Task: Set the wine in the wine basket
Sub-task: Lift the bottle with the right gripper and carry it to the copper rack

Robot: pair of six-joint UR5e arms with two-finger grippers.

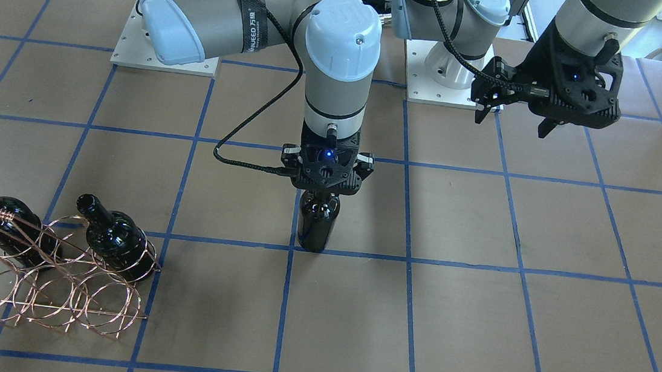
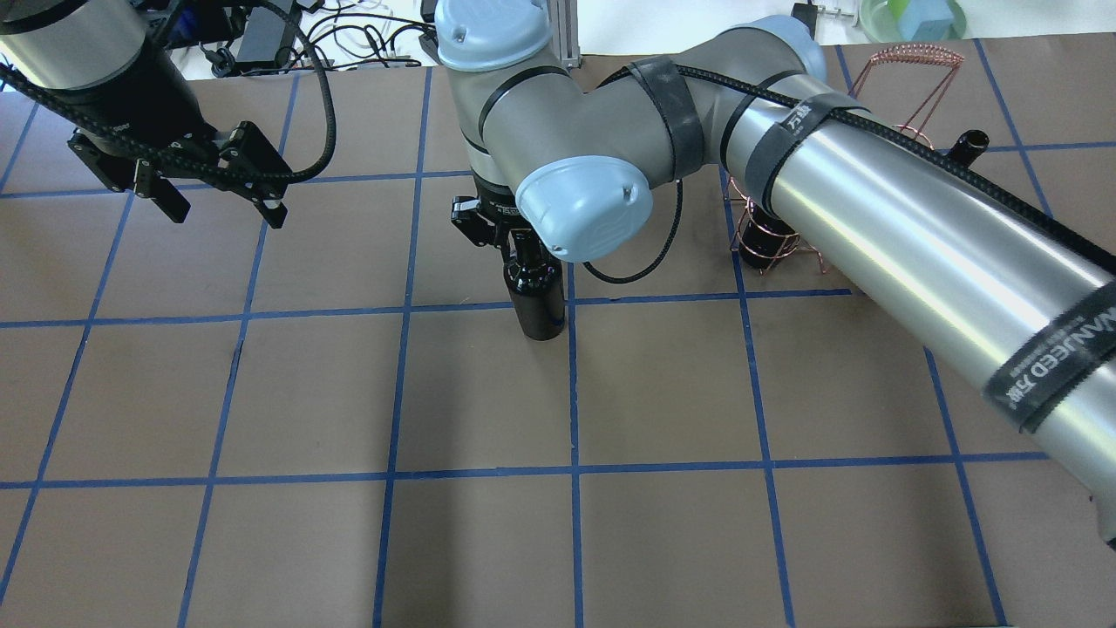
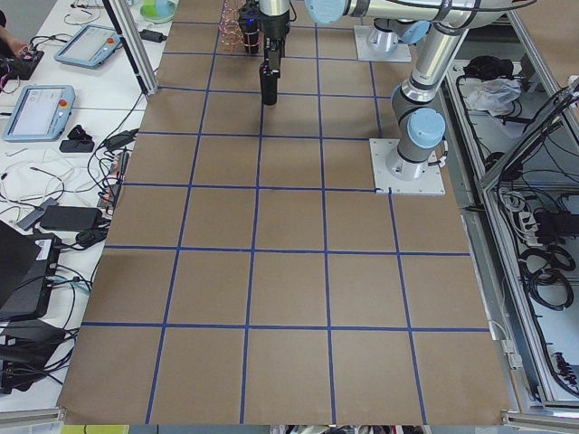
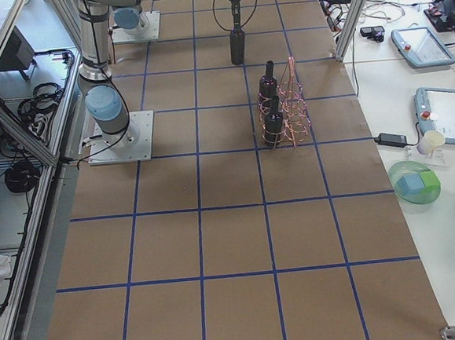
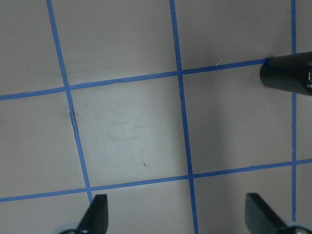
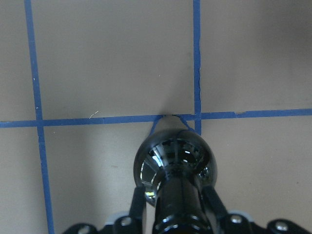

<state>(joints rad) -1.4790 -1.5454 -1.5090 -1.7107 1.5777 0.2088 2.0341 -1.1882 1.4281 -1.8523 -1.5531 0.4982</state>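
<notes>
The rose-gold wire wine basket (image 1: 53,296) sits on the brown, blue-taped tabletop (image 1: 476,321) with two dark bottles (image 1: 117,242) resting in it. Well apart from the basket, a glossy black glass wine bottle (image 1: 317,230) stands upright, its neck being clamped from directly above by the right gripper (image 1: 320,195). Farthest from the basket, the left gripper (image 1: 513,123) hangs spread, holding nothing.

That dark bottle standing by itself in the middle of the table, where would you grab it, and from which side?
By the neck, from straight above. The bottle stands upright, so its narrow neck points up and fits between two fingers, while the body is wide, round and glossy. The right gripper is closing on the neck this way.
</notes>
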